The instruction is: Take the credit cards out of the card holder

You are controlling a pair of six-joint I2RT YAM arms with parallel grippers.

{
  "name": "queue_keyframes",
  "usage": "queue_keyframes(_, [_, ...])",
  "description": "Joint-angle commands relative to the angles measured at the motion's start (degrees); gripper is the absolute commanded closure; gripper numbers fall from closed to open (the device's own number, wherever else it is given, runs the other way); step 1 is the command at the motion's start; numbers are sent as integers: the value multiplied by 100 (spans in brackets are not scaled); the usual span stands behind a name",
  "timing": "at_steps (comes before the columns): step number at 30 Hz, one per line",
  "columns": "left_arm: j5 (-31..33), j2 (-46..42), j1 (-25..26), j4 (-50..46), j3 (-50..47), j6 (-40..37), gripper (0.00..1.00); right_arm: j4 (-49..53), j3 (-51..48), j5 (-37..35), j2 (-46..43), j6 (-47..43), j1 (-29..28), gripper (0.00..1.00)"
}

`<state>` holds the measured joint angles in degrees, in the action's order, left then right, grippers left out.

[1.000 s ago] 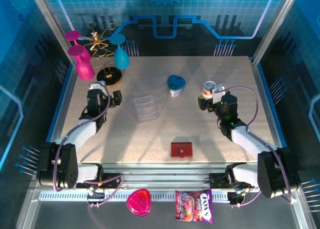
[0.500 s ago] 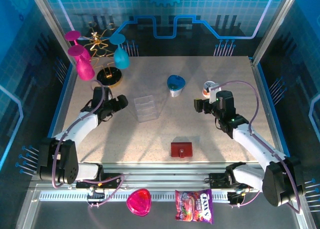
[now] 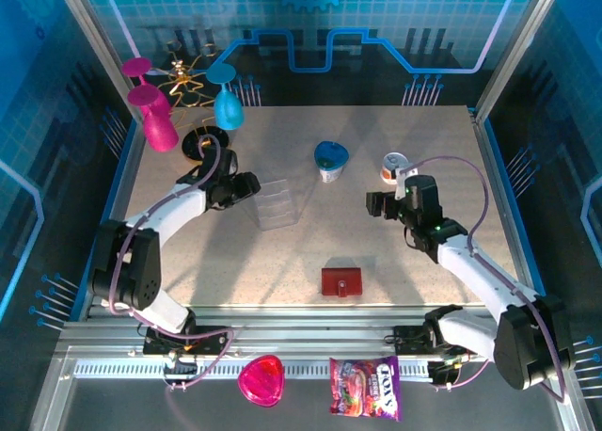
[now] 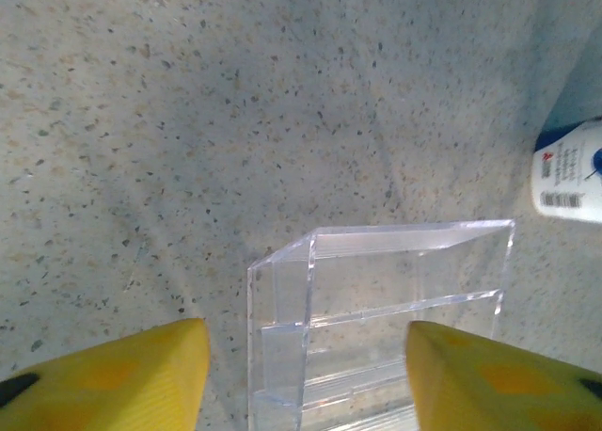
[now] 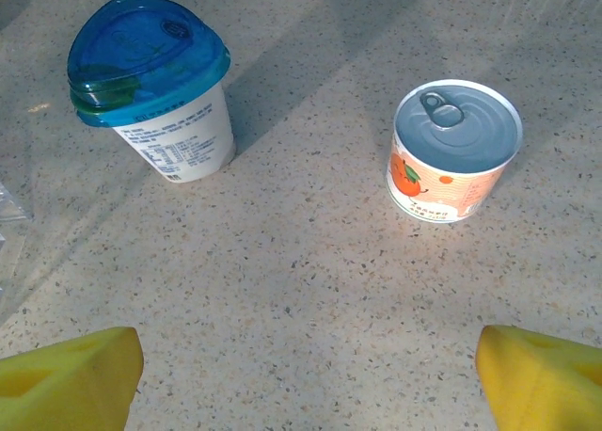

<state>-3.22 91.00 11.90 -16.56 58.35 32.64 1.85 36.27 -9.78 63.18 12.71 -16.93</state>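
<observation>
— How is the left gripper (image 3: 246, 184) seen to stand?

— Its yellow fingers (image 4: 122, 375) are held apart, roughly half spread, and nothing is clamped between them. A clear plastic tray (image 3: 273, 203) is set just ahead of it. In the wrist view a near corner of that tray reaches in between the fingers, and a gap is left on the left finger's side. Whether the tray wall is touched by the right finger cannot be told

— And the right gripper (image 3: 376, 203)?

— It is held wide open and nothing is gripped. Bare table (image 3: 235, 262) is seen between its fingers (image 5: 66, 375). An orange-labelled can (image 5: 453, 149) is stood upright ahead of it and to the right. A blue-lidded cup (image 5: 150, 92) is stood ahead and to the left. The two are kept well apart from each other and from the fingers

— Where is the card holder (image 3: 341, 281) to be found?

— It is laid flat and closed on the table, behind both grippers, towards the arm bases. From the right gripper it is placed back and slightly to the left. From the left gripper it is placed back and well to the right. It is touched by neither. A small tab is seen on its dark red cover, and what is inside is hidden by that cover
</observation>
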Motion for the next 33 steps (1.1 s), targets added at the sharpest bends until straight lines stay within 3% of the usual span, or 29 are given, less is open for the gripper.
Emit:
queue_keyframes(1, [164, 254, 143, -413, 322, -172, 50, -107, -167, -139, -187, 105, -83, 8])
queue_keyframes(6, [308, 551, 225, -550, 517, -293, 63, -167, -235, -217, -219, 115, -81, 8])
queue_keyframes(17, [605, 808, 286, -493, 658, -428, 73, -258, -177, -312, -91, 162, -82, 8])
queue_keyframes(33, [480, 1070, 355, -515, 959, -559, 89, -126, -153, -357, -297, 76, -80, 8])
